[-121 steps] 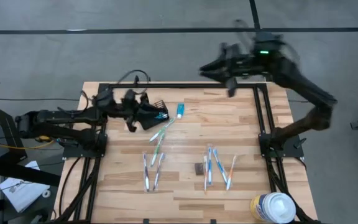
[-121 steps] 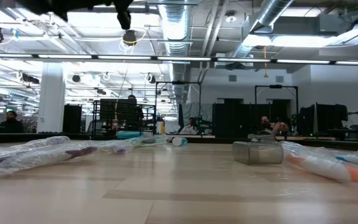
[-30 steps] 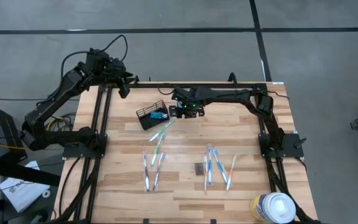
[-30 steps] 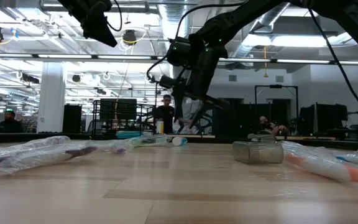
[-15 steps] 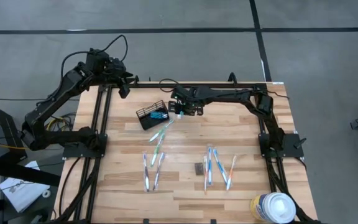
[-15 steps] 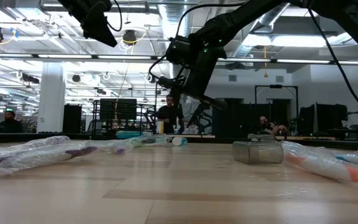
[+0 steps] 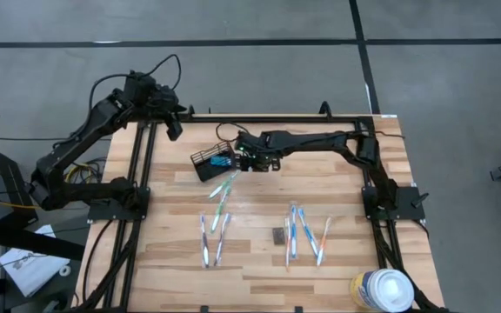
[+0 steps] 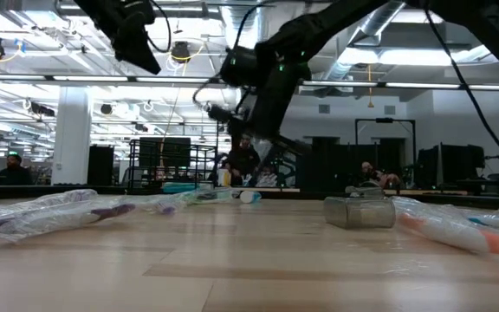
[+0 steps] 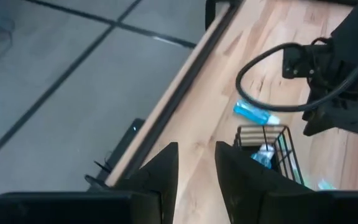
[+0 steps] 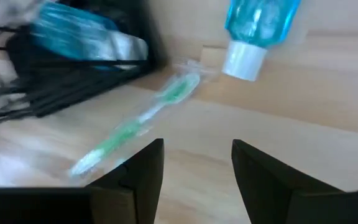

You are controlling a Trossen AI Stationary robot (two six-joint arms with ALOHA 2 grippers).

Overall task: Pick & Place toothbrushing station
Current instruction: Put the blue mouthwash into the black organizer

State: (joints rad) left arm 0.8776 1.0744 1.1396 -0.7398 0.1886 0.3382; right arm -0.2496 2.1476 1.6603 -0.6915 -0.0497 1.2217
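The right pincer [image 7: 243,159] hovers spread and empty just at the caddy's [image 7: 213,163] 3 o'clock side, above a toothpaste tube [image 10: 258,32] and a green toothbrush [image 10: 143,117] on the surface [image 7: 259,261]. A low pass could nudge the caddy or scatter the brush. The left pincer [image 7: 173,128] waits at the caddy's 11 o'clock, slightly parted, holding nothing.

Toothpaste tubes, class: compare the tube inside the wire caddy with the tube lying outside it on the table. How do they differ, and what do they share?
1. Place: the caddy tube lies inside the black wire caddy; the loose tube lies on the bare wooden table.
2. Visibility: the loose tube's white cap shows plainly; the caddy tube sits partly behind the wires, and its cap cannot be made out.
Shared: both are small and blue.
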